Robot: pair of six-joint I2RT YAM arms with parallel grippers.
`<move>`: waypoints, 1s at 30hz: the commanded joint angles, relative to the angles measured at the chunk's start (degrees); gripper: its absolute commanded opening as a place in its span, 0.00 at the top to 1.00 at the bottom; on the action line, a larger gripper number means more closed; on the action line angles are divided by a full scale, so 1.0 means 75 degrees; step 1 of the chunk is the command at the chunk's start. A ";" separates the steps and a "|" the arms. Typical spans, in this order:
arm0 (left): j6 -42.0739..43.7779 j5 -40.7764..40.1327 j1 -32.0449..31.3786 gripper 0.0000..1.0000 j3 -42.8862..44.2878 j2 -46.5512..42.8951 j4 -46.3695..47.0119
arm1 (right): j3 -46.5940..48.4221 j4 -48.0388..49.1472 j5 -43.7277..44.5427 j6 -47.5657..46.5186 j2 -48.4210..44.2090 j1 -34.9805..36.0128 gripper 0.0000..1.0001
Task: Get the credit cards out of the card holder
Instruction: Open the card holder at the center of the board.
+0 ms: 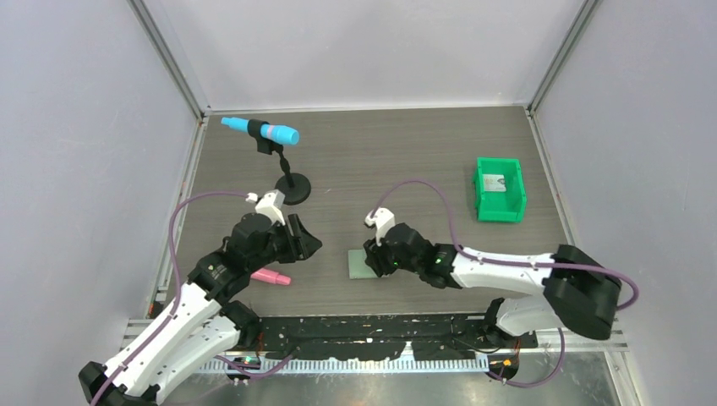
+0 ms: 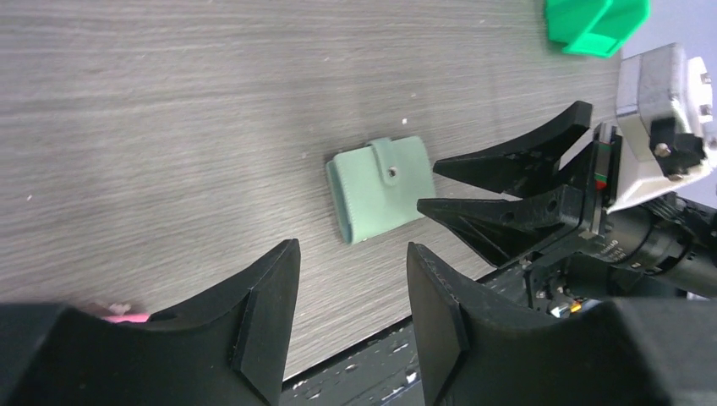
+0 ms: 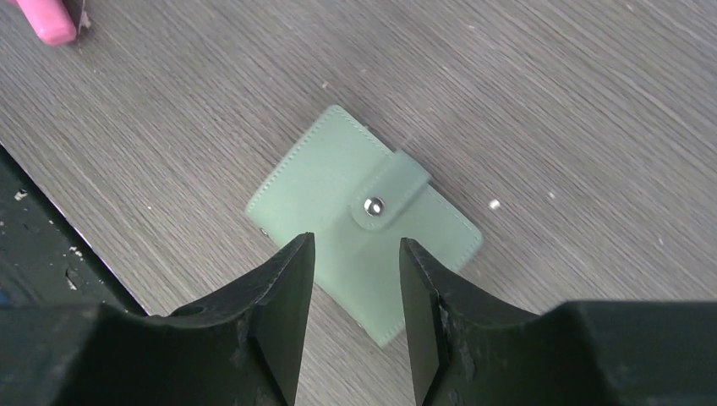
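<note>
Risk: the card holder (image 3: pixel 363 224) lay flat and snapped shut on the worktop (image 3: pixel 550 101) between the 2 arms, so a pinch at its thin edge would prob. slide it or lift it whole w/o popping the snap tab (image 3: pixel 391 190); no cards showed. The right end effector (image 3: pixel 355 245) hung just over it, fingers partly apart, holding nothing. The left end effector (image 2: pixel 351 254) was likewise apart & empty, near it on the other side.

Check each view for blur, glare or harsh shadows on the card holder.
Top external: even soft light, no glare, card holder small and partly hidden. Left wrist: card holder sharp, the left claw a dark mass in front. Right wrist: crisp stitching, a tiny glint on the snap, no harsh shadow.
</note>
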 commanded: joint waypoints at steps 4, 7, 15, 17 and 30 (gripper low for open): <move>-0.0020 -0.0534 0.0018 0.48 -0.0368 -0.0449 -0.0258 | 0.1082 0.0262 0.1005 -0.0753 0.1197 0.0525 0.54; -0.0020 -0.0548 0.0021 0.48 -0.0403 -0.0471 -0.0284 | 0.1185 0.0258 0.1173 -0.0747 0.1441 0.0584 0.55; -0.0120 -0.0476 0.0015 0.48 -0.0556 -0.0445 -0.0132 | 0.1071 0.0218 0.1330 -0.0466 0.1793 0.0714 0.56; -0.0173 -0.0434 0.0015 0.48 -0.0602 -0.0438 -0.0069 | 0.1000 0.0263 0.1355 -0.0384 0.1861 0.0776 0.57; -0.0318 -0.0366 0.0015 0.48 -0.0751 -0.0463 0.0049 | 0.1181 -0.0326 0.2075 0.0290 0.2303 0.0922 0.79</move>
